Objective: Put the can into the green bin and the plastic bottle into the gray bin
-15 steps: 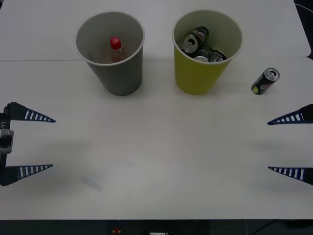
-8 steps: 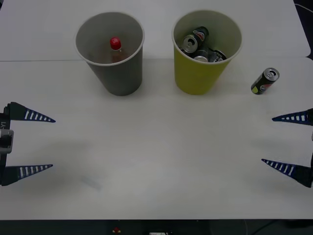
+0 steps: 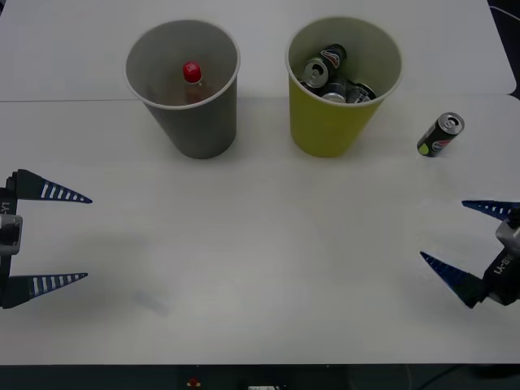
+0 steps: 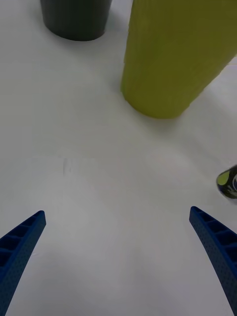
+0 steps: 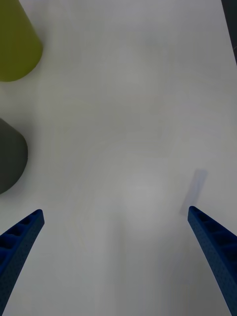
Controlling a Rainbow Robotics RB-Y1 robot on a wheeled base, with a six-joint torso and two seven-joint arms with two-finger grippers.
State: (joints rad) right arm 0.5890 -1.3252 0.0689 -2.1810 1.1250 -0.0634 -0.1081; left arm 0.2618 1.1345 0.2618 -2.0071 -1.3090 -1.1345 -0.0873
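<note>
White tabletop (image 3: pixel 260 268) carried everything in this scene. At its far side stood the gray bin (image 3: pixel 199 122) and, beside it toward the robot's right, the green bin (image 3: pixel 329 122), both upright and a little apart from each other. Inside the gray bin the plastic bottle (image 3: pixel 192 80) stood with its red cap up. The green bin held several black cans with silver tops (image 3: pixel 333 73). The can (image 3: pixel 440 135) stood upright on the table to the right of the green bin, apart from it, its silver top facing up and the yellow-green patch showing low on its side; a sliver of it also showed at the edge of the right wrist view (image 4: pixel 229 182). The right gripper (image 3: pixel 463 244) hovered over the table at the right edge, nearer the robot than the can and well short of it, with its blue fingers spread wide and nothing between them. The left gripper (image 3: pixel 61 237) sat at the left edge, likewise spread and holding nothing, well away from both bins.
</note>
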